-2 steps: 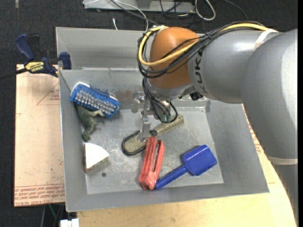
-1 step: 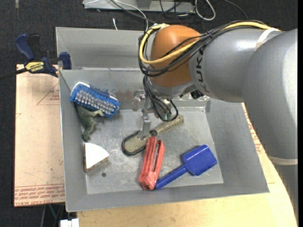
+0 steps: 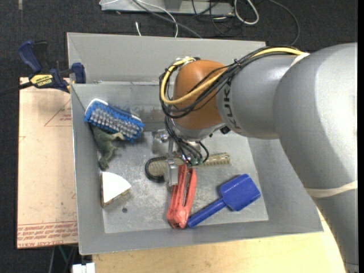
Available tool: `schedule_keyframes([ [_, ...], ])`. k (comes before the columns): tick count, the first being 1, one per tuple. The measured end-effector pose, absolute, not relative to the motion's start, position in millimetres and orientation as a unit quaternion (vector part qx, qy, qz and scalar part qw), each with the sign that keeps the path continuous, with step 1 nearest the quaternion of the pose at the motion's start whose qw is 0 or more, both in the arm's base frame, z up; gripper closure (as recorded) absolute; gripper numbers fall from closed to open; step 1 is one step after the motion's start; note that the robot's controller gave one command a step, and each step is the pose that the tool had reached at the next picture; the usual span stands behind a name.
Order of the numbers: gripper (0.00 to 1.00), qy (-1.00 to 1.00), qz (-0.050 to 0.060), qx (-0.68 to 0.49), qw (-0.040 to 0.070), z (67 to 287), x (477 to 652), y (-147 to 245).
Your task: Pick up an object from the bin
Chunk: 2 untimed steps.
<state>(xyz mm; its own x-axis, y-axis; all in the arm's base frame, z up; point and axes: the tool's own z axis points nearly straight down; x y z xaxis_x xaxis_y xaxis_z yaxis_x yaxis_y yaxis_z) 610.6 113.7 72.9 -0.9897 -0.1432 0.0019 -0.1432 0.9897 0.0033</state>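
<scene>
My gripper (image 3: 170,165) hangs low over the middle of the bin, under the arm's orange dome. Right beneath it lies a thin black curved band, partly covered by the gripper. A red long-handled tool (image 3: 182,201) stretches from the gripper toward the bin's front edge. Just right of the gripper, a tan toothed comb-like piece (image 3: 217,160) pokes out. Whether anything is held is hidden from me.
A blue scoop (image 3: 233,197) lies at the front right, its handle touching the red tool. A blue bristle brush (image 3: 114,120) and a green toy dinosaur (image 3: 107,144) sit at the back left, with a white wedge (image 3: 112,187) at the front left.
</scene>
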Motion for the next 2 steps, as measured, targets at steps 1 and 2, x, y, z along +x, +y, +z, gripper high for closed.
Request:
schedule_keyframes([
  [1, 0.00, -0.999, -0.002, 0.053, -0.006, 143.9, 599.9, 115.4],
  [2, 0.00, -0.998, -0.002, 0.062, 0.000, 100.0, 606.5, 98.2],
])
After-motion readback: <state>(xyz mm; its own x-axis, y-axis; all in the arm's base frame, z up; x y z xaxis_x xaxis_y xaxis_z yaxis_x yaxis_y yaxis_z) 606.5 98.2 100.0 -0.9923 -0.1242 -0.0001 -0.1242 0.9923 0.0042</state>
